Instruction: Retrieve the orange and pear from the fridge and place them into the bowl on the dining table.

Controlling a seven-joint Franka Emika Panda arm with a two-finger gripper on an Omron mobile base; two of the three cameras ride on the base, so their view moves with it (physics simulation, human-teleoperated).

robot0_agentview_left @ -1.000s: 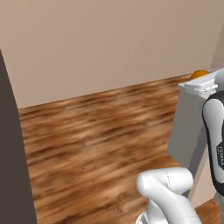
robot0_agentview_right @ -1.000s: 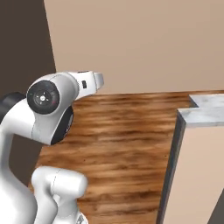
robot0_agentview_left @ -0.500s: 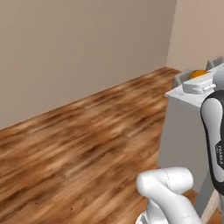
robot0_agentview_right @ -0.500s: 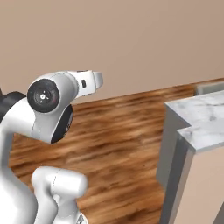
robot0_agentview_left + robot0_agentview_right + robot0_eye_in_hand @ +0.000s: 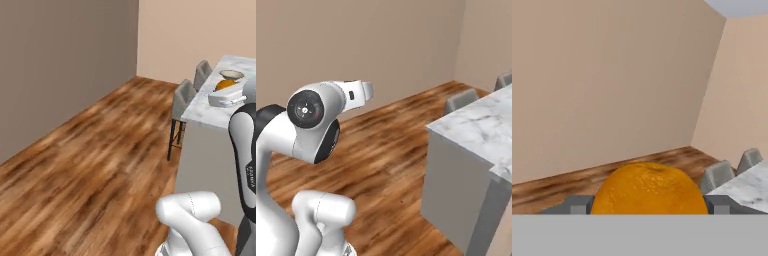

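Orange skin fills the low middle of the hand view: the orange (image 5: pixel 649 189) sits squarely between the two grey fingers (image 5: pixel 577 204), one pressed to each flank, so the gripper (image 5: pixel 648 205) is pinching the fruit. From the left base camera the same orange (image 5: pixel 225 84) shows as a bright dome just above the white hand, held up at about the level of the marble top.

Behind it on the dining table (image 5: pixel 210 111) stands the bowl (image 5: pixel 231 75), tan outside and cream inside, a little beyond the fruit and apart from it. I cannot tell from here whether the fruit is over the table's edge or just short of it.

Two grey chairs (image 5: pixel 184 97) are tucked along the table's far long side. In the right base view the table's square corner (image 5: pixel 431 129) juts toward the arm, with its pale base dropping straight to the floor. Left of the table the wooden floor (image 5: pixel 90 165) lies wide open, running to the plain walls (image 5: pixel 60 65) that meet in a corner.
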